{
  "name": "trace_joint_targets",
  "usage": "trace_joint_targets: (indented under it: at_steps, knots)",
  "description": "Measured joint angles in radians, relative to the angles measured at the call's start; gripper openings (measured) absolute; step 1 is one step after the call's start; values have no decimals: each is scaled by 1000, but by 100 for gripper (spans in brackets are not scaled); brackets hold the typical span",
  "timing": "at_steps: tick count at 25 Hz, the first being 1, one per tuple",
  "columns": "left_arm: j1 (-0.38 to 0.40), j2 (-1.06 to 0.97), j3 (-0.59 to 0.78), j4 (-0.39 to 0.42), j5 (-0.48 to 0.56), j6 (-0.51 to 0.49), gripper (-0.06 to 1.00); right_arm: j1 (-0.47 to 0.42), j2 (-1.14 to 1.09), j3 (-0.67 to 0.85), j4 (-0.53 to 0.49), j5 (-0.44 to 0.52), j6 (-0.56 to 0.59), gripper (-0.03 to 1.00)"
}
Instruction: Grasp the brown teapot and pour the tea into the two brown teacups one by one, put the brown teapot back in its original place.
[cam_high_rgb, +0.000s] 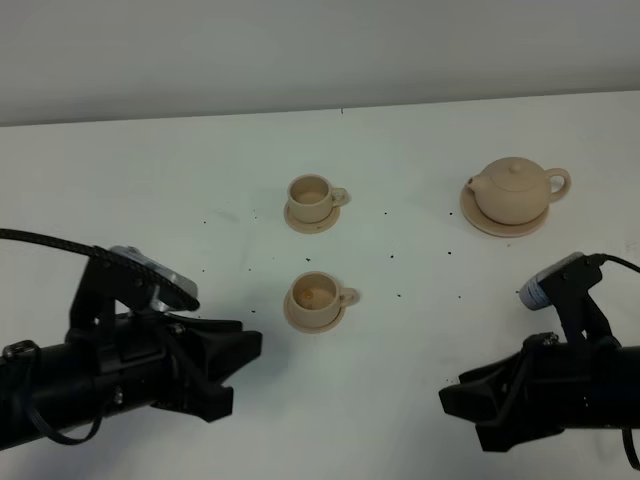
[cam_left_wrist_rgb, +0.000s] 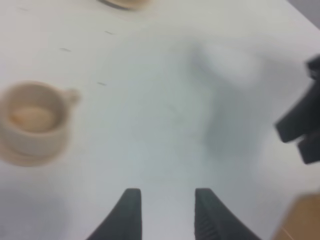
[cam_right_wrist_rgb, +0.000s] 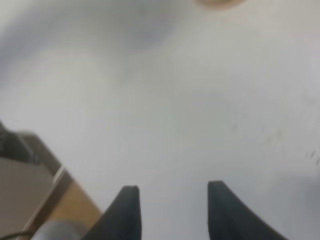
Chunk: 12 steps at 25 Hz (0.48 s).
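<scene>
The brown teapot (cam_high_rgb: 515, 188) stands lid on upon its wide round saucer (cam_high_rgb: 478, 214) at the back right of the white table. Two brown teacups stand on small saucers in the middle: the far one (cam_high_rgb: 312, 198) and the near one (cam_high_rgb: 314, 295). The near cup also shows blurred in the left wrist view (cam_left_wrist_rgb: 34, 118). My left gripper (cam_high_rgb: 240, 370) is raised at the front left, open and empty (cam_left_wrist_rgb: 167, 205). My right gripper (cam_high_rgb: 458, 405) is raised at the front right, open and empty (cam_right_wrist_rgb: 172, 200), well short of the teapot.
Small dark specks are scattered over the white table (cam_high_rgb: 400, 270). The table's front edge and a brown floor show in the right wrist view (cam_right_wrist_rgb: 60, 200). The right arm's dark tip shows in the left wrist view (cam_left_wrist_rgb: 300, 125).
</scene>
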Motion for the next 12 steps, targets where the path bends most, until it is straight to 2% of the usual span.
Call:
trace_joint_targets:
  at_steps: [3, 5, 10, 12]
  knots:
    - [0, -78, 0, 20, -133, -130, 27, 0, 1, -56, -1, -5, 1, 33]
    - [0, -120, -3, 88, -190, -216, 25, 0, 1, -96, -21, -16, 1, 33]
    - [0, -154, -58, 324, -219, -473, 25, 0, 2, -166, -81, -106, 12, 33]
    - [0, -154, -83, 464, -216, -583, 25, 0, 3, -187, -105, -127, 12, 33]
